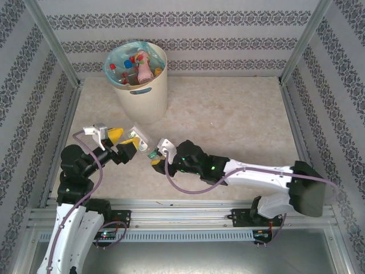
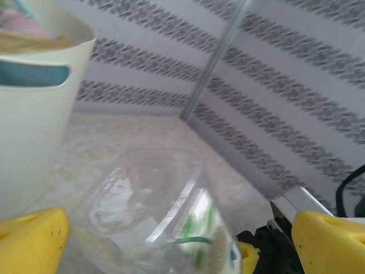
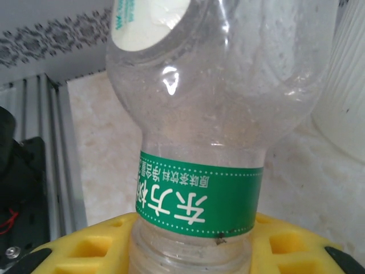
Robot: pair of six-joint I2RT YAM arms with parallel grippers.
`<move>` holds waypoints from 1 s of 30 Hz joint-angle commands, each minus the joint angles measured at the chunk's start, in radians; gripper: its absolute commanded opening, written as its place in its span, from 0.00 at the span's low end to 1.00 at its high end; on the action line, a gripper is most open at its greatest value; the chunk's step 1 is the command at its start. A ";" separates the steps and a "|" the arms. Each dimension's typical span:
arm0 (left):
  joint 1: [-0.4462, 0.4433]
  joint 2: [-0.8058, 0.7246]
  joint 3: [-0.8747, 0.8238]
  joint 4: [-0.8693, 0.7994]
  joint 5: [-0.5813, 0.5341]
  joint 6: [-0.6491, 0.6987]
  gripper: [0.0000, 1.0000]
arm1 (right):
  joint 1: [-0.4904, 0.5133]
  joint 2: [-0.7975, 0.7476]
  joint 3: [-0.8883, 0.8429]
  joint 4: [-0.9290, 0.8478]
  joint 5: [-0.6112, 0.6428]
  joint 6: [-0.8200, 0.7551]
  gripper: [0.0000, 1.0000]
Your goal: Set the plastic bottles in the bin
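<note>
The table carries the cream bin, which stands well beyond both sets of fingers, nearer the left arm's side. A heap of bottles already lies inside it, on the turquoise liner. In the left wrist view the bin rises just past the left-hand finger.

One clear bottle is off the table, hanging between the two arms. The right gripper is clenched on its neck: in the right wrist view the yellow fingers hug the narrow part just below the green band, and the bottle's body sticks out beyond the fingertips.

The left gripper stands spread wide and grips nothing. Its two yellow fingers sit on either side of the bottle's far end, apart from it.

This looks like a hand-over in mid-air, judged by how the bottle lies between both sets of fingers. The next move probably calls for the left fingers to close on the body first, then for the right ones to let go, and only then a carry over the bin's rim. The thin wall may dent or slip under a hard squeeze
</note>
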 commanded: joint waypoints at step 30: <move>-0.016 0.122 0.057 0.623 0.414 -0.508 0.78 | 0.027 -0.221 0.050 -0.094 -0.107 -0.123 0.29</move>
